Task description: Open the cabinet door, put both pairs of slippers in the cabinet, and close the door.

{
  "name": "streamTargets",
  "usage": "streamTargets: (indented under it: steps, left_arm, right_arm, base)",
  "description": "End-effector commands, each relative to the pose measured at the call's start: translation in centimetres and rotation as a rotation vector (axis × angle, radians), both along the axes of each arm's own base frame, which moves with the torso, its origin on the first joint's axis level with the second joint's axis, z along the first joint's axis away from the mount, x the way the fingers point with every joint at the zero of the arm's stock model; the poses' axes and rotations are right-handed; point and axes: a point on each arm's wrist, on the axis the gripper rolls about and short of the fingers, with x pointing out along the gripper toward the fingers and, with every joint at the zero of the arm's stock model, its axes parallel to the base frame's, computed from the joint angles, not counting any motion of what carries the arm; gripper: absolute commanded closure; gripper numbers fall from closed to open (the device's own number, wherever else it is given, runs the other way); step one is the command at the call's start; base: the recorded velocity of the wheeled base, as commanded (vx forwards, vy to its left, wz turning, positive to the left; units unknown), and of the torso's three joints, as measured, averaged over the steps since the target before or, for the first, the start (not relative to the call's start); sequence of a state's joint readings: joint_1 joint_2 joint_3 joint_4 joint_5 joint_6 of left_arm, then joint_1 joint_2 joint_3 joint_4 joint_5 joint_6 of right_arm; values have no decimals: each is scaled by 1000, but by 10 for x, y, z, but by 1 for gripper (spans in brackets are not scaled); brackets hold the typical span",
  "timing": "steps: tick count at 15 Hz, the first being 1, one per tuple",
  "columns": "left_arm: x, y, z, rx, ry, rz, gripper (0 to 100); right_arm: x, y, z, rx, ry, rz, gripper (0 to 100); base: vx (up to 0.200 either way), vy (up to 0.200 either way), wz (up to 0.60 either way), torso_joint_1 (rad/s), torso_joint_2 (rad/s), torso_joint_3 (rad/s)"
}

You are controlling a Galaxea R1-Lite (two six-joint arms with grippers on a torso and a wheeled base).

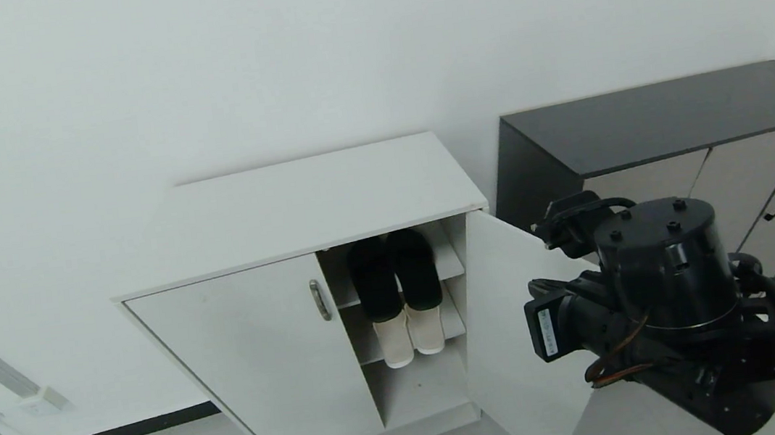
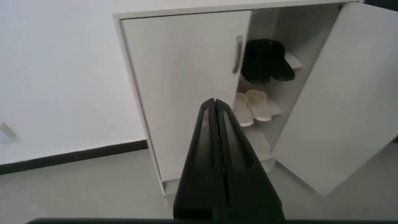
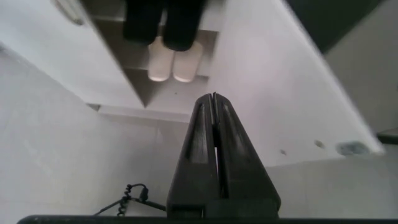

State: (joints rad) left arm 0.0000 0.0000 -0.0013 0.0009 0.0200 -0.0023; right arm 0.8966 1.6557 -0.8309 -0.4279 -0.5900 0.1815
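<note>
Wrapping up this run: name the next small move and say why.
Probably push the open door shut with the right end effector: black slippers and white slippers already sit on shelves inside, so only closing seems left.

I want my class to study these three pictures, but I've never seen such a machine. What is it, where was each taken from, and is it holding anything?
It is a wheeled robot with two arms, each ending in a two-fingered gripper. The wide picture comes from a camera on its head; the dark shape on the right is its right arm. The other two come from cameras on the wrists, looking along the left gripper and the right gripper. Both are shut and hold nothing. The white cabinet has one door open; black slippers and pale slippers lie on its shelves.
</note>
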Motion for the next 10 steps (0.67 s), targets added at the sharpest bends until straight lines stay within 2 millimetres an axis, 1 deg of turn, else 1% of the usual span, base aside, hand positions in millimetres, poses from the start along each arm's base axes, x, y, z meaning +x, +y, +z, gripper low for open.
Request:
streamTargets:
  steps: [1, 5, 7, 10]
  left_arm:
    - [0, 0, 0, -1, 0, 0, 100]
    - [0, 0, 0, -1, 0, 1, 100]
    - [0, 0, 0, -1, 0, 1, 100]
    - [0, 0, 0, -1, 0, 1, 100]
  right_arm:
    - [1, -1, 3, 18, -14, -3, 100]
    - [2, -3, 5, 17, -35, -7, 100]
    - [2, -2, 2, 9, -29, -7, 100]
    - [3, -2, 2, 7, -28, -7, 100]
  base:
    - [0, 0, 0, 0, 0, 0]
    - [0, 0, 0, 0, 0, 0]
    - [0, 0, 0, 0, 0, 0]
    - [-200, 0, 0, 5, 9, 1]
